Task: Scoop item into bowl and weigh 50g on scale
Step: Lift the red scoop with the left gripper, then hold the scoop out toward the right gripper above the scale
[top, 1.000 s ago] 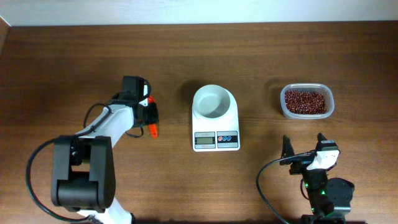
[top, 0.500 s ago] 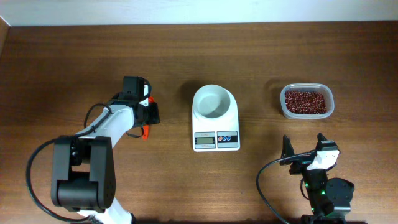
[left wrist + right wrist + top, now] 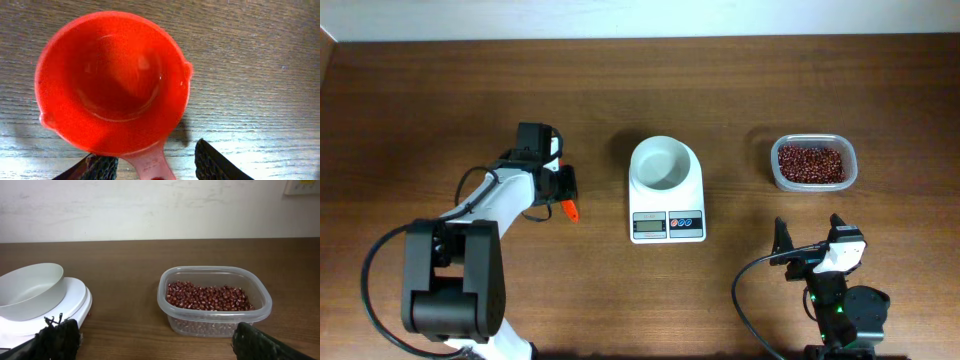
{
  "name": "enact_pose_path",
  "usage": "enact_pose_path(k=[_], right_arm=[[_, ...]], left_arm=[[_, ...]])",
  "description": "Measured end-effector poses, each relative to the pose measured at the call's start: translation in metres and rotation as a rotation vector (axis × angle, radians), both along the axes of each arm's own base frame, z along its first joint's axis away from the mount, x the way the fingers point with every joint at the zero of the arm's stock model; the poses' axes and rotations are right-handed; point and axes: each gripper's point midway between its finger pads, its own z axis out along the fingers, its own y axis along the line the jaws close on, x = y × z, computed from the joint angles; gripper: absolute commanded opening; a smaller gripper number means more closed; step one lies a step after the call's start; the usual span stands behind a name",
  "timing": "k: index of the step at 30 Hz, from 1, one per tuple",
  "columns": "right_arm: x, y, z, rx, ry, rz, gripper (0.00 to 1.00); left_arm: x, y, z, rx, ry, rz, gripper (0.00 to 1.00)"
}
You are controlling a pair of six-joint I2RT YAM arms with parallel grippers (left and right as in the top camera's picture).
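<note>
Guessing the red scoop [image 3: 112,80] squirts sideways if the left gripper [image 3: 157,167], loosely straddling its handle, closes off-center. Right gripper [image 3: 155,342] sits open; beans [image 3: 207,297] wait in the tub [image 3: 266,305], bowl [image 3: 30,287] on scale [image 3: 75,297].

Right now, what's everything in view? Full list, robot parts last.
table: 1, brown wood, under everything
scale: 1, white, table centre, red and blue buttons
bowl: 1, white, on the scale, empty
tub: 1, clear plastic, right of the scale
beans: many, reddish-brown, in the tub
scoop: 1, red, left of the scale, empty
left end effector: 1, black, fingers either side of the scoop's handle, grip unclear
right end effector: 1, black, open, near edge below the tub
</note>
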Motion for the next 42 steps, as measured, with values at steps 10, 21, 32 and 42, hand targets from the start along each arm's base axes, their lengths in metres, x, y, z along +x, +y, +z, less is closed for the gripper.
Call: enact_pose_path(k=[10, 21, 32, 42], right_arm=[[0.000, 0.000, 0.000, 0.001, 0.000, -0.001, 0.99], [0.000, 0.000, 0.000, 0.001, 0.000, 0.000, 0.99], [0.000, 0.000, 0.000, 0.000, 0.000, -0.001, 0.99], [0.002, -0.004, 0.021, -0.032, -0.088, -0.021, 0.99]], left_arm=[[-0.003, 0.010, -0.002, 0.045, 0.016, 0.044, 0.50], [-0.001, 0.018, -0.001, 0.076, 0.006, 0.100, 0.22], [0.018, 0.007, 0.058, -0.217, -0.098, 0.233, 0.01], [0.005, -0.060, 0.115, -0.830, 0.045, 0.260, 0.00]])
